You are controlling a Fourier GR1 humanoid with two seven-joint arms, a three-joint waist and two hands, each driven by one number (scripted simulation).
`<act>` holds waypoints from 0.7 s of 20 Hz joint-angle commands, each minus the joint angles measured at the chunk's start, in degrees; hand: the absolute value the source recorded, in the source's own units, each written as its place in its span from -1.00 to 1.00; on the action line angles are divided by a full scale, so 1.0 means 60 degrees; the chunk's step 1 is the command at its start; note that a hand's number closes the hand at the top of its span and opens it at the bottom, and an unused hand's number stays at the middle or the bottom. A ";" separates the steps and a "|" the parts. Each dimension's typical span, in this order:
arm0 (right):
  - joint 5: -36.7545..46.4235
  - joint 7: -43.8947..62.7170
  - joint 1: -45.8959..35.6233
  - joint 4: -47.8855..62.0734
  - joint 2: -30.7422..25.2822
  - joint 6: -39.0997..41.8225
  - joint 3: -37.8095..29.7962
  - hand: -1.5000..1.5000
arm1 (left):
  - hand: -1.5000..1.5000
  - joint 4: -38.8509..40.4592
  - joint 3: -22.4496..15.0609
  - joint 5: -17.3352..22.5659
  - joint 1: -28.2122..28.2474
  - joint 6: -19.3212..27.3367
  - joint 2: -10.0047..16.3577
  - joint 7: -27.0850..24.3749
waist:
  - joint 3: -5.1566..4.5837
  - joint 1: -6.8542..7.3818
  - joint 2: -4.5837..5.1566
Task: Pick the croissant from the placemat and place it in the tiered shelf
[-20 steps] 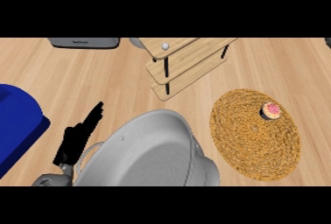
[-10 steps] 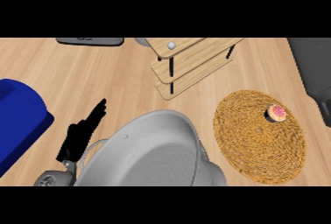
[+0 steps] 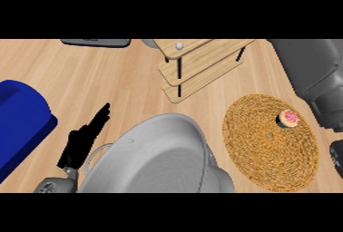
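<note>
The left hand (image 3: 81, 144) rested open and empty beside the grey pan (image 3: 157, 161). The right hand (image 3: 337, 153) barely showed; its state could not be told. A pink-topped pastry (image 3: 289, 118) sat on the placemat's (image 3: 261, 149) far side. A clumsy pinch might nudge it away from the tiered shelf (image 3: 204, 68).

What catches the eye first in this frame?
A large grey pan fills the lower middle. To its right lies a round woven placemat with a small pink-topped pastry near its upper right edge; a wooden tiered shelf stands at the top. The open left hand rests left of the pan.
</note>
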 commanded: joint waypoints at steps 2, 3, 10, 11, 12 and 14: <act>-0.2106 0.0365 0.0197 0.0821 0.0736 0.0795 -0.2031 -1.00 | 0.00 -0.0058 -0.0015 -0.0056 -0.0268 0.0030 -0.0008 0.0157 | 0.0040 0.0111 0.0182; -0.2488 0.0456 0.0146 0.0953 0.0845 0.1137 -0.2385 -1.00 | 0.00 0.0051 0.0071 0.0023 -0.0364 0.0003 -0.0005 0.0183 | 0.0036 0.0073 0.0177; -0.3991 0.0704 -0.0233 0.1109 0.0837 0.0864 -0.4021 -1.00 | 0.00 0.0122 -0.0172 -0.0126 -0.0285 0.0135 -0.0301 0.0132 | 0.0018 0.0185 0.0168; -0.4104 0.0257 0.0018 0.0963 0.0864 0.0521 -0.4152 -1.00 | 0.00 0.0051 -0.0083 -0.0109 -0.0187 0.0086 -0.0160 0.0031 | 0.0019 0.0139 0.0142; -0.4287 0.0228 -0.0076 0.0877 0.0592 0.0504 -0.4357 -1.00 | 0.00 -0.0137 -0.0150 -0.0151 -0.0016 0.0198 -0.0256 0.0057 | 0.0020 0.0149 0.0123; -0.4433 -0.0029 -0.0080 0.0668 0.0663 -0.0407 -0.4581 -1.00 | 0.00 0.0380 -0.0057 -0.0130 -0.0465 0.0011 -0.0161 -0.0050 | 0.0008 0.0108 0.0209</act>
